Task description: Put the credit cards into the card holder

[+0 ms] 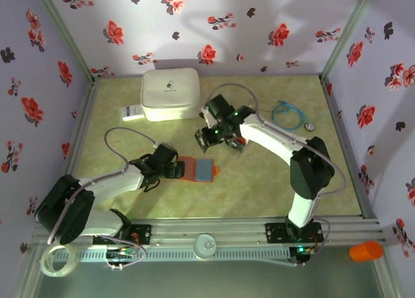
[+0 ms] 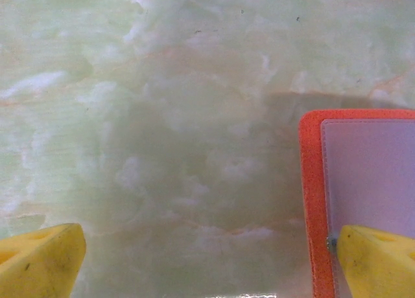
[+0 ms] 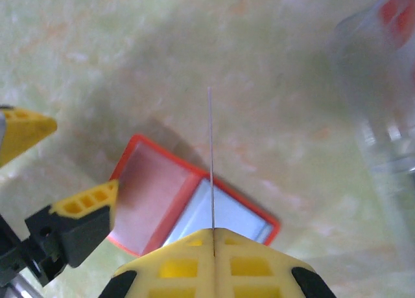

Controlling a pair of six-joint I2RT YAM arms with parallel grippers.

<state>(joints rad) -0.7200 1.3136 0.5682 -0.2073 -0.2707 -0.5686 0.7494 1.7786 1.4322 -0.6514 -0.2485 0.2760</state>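
Right end effector (image 3: 213,236) pinching a credit card (image 3: 211,149) edge-on near the open card holder (image 3: 155,201), left end effector (image 2: 207,262) spread wide

A lab test booth, shown by floral-papered walls (image 1: 259,26), aluminium rail (image 1: 240,228) and marble-look tabletop (image 1: 259,188)

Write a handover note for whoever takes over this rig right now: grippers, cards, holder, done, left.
Left gripper: open, one finger at the edge of the card holder, which lies open on the table.
Right gripper: shut on a credit card, aimed at the holder, not yet in.
Done: card picked, holder open.
Left: insert this card; whether any is already inside, cannot tell.
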